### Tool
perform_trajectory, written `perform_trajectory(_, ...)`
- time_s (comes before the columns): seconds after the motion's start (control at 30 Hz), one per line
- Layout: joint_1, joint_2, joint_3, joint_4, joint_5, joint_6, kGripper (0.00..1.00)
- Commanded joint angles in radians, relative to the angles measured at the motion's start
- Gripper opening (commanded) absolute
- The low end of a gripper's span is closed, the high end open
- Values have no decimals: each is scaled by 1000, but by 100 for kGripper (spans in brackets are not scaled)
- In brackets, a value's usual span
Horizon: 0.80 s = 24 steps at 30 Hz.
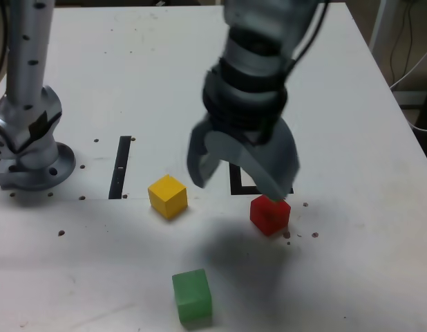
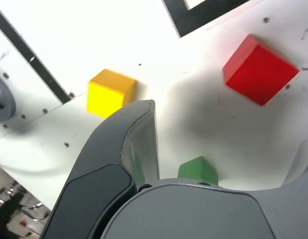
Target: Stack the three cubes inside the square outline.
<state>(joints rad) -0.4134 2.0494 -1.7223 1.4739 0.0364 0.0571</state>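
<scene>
Grey gripper (image 1: 241,183) hangs mid-frame, jaws apart and empty, above small matte red cube (image 1: 270,214), right of yellow cube (image 1: 167,196).

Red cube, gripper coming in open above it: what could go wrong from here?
1. The red cube sits turned at an angle in the wrist view; the open gripper may close on its corners and twist it.
2. One finger hangs over the cube's edge in the exterior view; descending could knock it aside.
3. The square outline is mostly hidden behind the arm, so placement may be misjudged.
</scene>
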Motion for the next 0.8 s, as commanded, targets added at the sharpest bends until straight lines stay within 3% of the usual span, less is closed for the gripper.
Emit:
perform_trajectory(0.0, 0, 30, -27, 4, 11, 19, 100)
perform_trajectory(0.6, 16, 111, -93, -1, 45, 85, 100)
perform_trajectory(0.77, 11, 118, -130, -5, 57, 188, 100)
